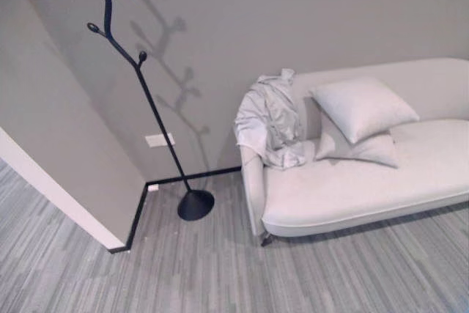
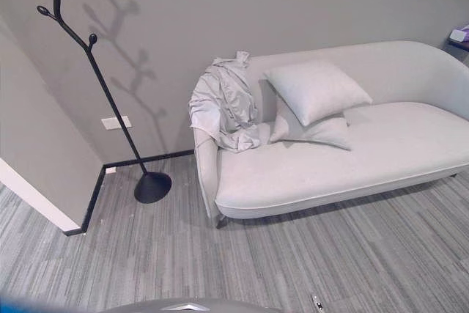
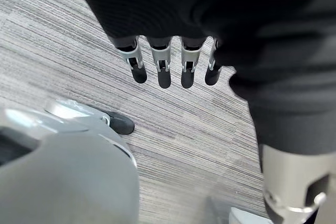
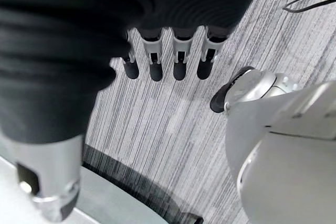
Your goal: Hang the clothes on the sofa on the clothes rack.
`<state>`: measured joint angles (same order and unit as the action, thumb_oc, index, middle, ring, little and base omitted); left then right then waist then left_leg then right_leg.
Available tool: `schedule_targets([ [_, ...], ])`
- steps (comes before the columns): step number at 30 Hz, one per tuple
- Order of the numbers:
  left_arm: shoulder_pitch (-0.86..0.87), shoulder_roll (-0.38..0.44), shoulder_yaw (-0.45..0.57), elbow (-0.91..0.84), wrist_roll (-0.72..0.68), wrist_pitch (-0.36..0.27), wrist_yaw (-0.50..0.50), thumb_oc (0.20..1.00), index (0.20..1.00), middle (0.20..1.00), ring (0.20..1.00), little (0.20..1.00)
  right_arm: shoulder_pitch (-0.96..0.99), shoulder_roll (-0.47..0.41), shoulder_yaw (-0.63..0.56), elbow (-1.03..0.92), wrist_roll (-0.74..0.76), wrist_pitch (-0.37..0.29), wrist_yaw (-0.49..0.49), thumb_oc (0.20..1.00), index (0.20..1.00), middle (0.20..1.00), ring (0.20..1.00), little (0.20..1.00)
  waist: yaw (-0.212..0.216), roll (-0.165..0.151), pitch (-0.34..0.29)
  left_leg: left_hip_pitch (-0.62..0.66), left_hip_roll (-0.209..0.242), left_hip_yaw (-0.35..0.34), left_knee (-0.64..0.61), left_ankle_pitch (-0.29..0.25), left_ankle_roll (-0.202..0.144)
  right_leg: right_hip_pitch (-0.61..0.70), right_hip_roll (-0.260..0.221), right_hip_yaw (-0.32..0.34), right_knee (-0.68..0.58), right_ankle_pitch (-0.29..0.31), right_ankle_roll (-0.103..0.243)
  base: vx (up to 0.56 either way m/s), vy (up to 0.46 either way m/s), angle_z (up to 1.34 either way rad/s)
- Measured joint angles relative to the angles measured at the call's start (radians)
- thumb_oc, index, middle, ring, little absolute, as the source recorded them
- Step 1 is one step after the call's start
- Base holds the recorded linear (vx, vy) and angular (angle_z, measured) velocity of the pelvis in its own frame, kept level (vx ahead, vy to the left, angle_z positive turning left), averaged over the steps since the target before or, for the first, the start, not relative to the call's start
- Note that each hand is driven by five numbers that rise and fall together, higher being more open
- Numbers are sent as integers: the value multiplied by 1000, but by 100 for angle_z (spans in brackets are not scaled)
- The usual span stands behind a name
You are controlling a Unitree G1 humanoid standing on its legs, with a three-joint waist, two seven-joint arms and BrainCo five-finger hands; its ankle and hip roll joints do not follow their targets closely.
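The crumpled light grey cloth garment (image 1: 270, 119) is lying draped over the pale sofa's (image 2: 344, 174) left armrest, well apart from the black branch-shaped rack (image 1: 139, 86). Looks soft, light, floppy; I'd bunch the top fold. Left hand (image 3: 163, 66) and right hand (image 4: 165, 59) are hanging with fingers straight, empty.

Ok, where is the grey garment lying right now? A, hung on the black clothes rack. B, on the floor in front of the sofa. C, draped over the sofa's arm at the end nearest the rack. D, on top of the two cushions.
C: the grey garment is draped over the arm of the sofa at the end nearest the clothes rack, whose branches are bare.
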<state>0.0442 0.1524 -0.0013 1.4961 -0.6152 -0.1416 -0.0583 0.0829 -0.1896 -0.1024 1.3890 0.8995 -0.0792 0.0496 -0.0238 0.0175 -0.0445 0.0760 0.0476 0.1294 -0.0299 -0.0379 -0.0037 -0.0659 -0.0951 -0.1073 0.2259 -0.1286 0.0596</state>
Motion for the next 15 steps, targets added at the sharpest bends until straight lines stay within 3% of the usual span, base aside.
schedule_targets([
  [11, -4, 8, 67, 9, -60, 0, -5, 1000, 1000, 1000, 1000, 1000, -3, -43, -56, 78, 23, 25, 24, 1000, 1000, 1000, 1000, 1000, 2, -10, 19, 4, 16, -7, 13, -4, -10, -4, 18, -7, 47, -33, -6, 10, -83, 2],
  [12, -13, 9, 68, 8, -81, -1, -5, 1000, 1000, 1000, 1000, 1000, -9, -41, -50, 77, 24, 26, 25, 1000, 1000, 1000, 1000, 1000, 1, -18, 27, -21, 20, -13, 43, -5, -25, -20, 24, -1, 60, -42, -16, -138, -135, 31],
  [13, -51, 15, 67, 7, -90, -1, -6, 1000, 1000, 1000, 1000, 1000, -38, -38, -49, 79, 25, 27, 25, 1000, 1000, 1000, 1000, 1000, 0, -61, 61, -95, 15, -34, 166, -1, -52, -47, 27, 0, 76, -51, -32, -89, -92, 42],
  [15, -111, 20, 68, -8, -103, -3, -6, 1000, 1000, 1000, 1000, 1000, -92, -38, -52, 81, 25, 24, 23, 1000, 1000, 1000, 1000, 1000, 8, -105, 125, -212, 12, -80, 347, 41, -105, -52, 9, 7, 68, -44, -62, 25, -16, 30],
])
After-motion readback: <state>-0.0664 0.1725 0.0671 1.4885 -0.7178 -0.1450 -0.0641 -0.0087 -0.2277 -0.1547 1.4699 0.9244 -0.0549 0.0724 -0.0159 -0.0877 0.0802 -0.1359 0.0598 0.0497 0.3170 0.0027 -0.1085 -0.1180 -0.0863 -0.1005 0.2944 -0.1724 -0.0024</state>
